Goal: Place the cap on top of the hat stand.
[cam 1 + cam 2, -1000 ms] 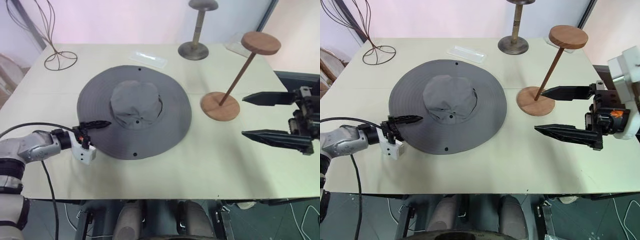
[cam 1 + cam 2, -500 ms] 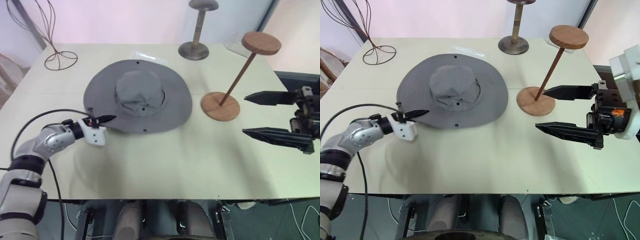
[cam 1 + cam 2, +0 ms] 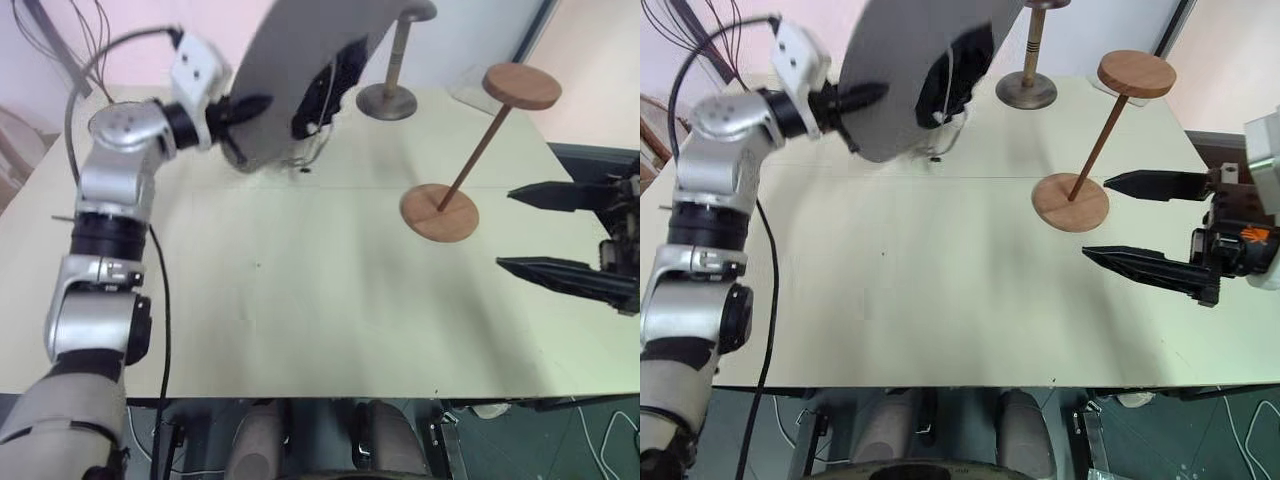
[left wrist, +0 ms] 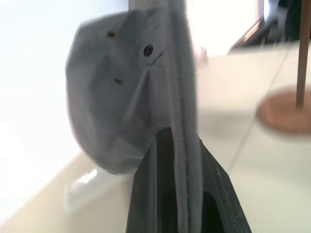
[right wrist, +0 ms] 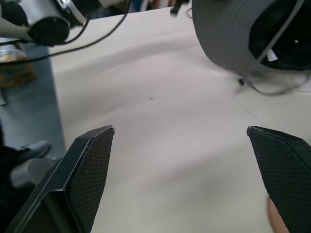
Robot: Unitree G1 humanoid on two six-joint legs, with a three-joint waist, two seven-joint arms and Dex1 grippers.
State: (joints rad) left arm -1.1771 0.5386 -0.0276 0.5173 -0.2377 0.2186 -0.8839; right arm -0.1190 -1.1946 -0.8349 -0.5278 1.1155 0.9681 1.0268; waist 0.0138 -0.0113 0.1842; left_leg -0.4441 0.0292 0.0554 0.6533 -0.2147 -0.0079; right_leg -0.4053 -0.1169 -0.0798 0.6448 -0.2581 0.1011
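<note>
Cap [image 3: 290,70]: hanging on edge above the surface [image 3: 330,300], brim clenched in the left gripper [image 3: 245,108]. Hat stand [image 3: 523,86]: standing well to the cap's right, nearer the right gripper [image 3: 560,232], which is waiting released, holding nothing.

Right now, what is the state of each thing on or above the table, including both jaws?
Cap: lifted off the table, hanging on edge, underside facing the stand.
Stand: upright on the table, disc top bare.
Left gripper: jaws shut on the cap brim.
Right gripper: jaws open, holding nothing, beside the stand base.
</note>
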